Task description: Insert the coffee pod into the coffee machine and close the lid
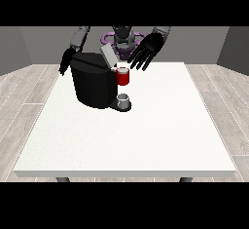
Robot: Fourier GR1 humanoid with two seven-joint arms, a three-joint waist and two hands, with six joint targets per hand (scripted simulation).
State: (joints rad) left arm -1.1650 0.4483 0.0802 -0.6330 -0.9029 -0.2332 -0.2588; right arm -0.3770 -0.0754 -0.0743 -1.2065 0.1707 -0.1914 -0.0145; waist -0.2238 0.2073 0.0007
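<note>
Found a black machine [93, 84] on the far left part of the white table [146, 140], with its grey lid [108, 55] tilted up and a red thing at the machine [123, 77] under the lid. Saw the hand at the view's right [146, 51] raised just above and behind that red thing, fingers straight and spread, holding nothing. Made out the hand at the view's left [65, 61] half hidden behind the machine, could not tell whether open or closed, and could not tell whether the grey thing [124, 100] on the machine's base was the pod.
</note>
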